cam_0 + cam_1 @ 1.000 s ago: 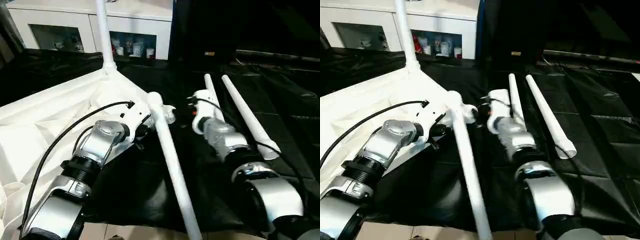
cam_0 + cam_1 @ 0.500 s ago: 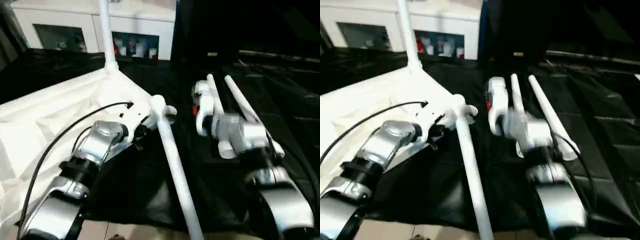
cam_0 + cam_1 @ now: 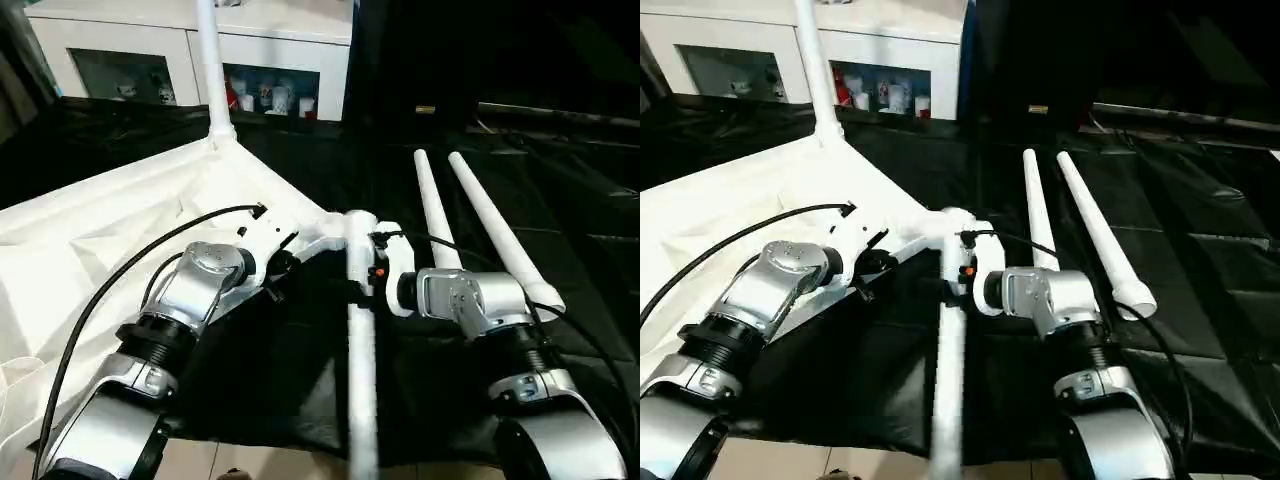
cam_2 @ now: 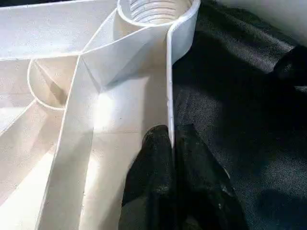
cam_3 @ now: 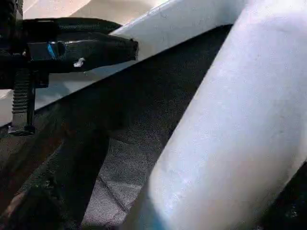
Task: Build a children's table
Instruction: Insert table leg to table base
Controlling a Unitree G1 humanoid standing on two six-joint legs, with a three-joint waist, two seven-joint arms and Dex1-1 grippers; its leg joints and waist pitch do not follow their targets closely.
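The white table top (image 3: 90,240) lies underside up on the left, with one leg (image 3: 209,70) standing upright in its far corner. My left gripper (image 4: 170,132) is shut on the thin rim wall near the threaded corner socket (image 4: 153,9). A second leg (image 3: 360,350) slants from that near corner (image 3: 352,225) towards me. My right gripper (image 3: 372,275) is pressed against this leg just below its upper end, and the leg (image 5: 230,120) looms close in the right wrist view. Two loose legs (image 3: 432,205) (image 3: 495,225) lie side by side on the right.
A black sheet (image 3: 570,210) covers the floor under everything. A white cabinet (image 3: 270,45) with glass-fronted compartments stands at the back, and a dark block (image 3: 450,50) is beside it. Bare light floor (image 3: 250,465) shows at the near edge.
My right arm has swung left, away from the loose legs, up against the slanting leg. That leg's upper end has shifted right and it now points straighter towards me. My left gripper has stayed put.
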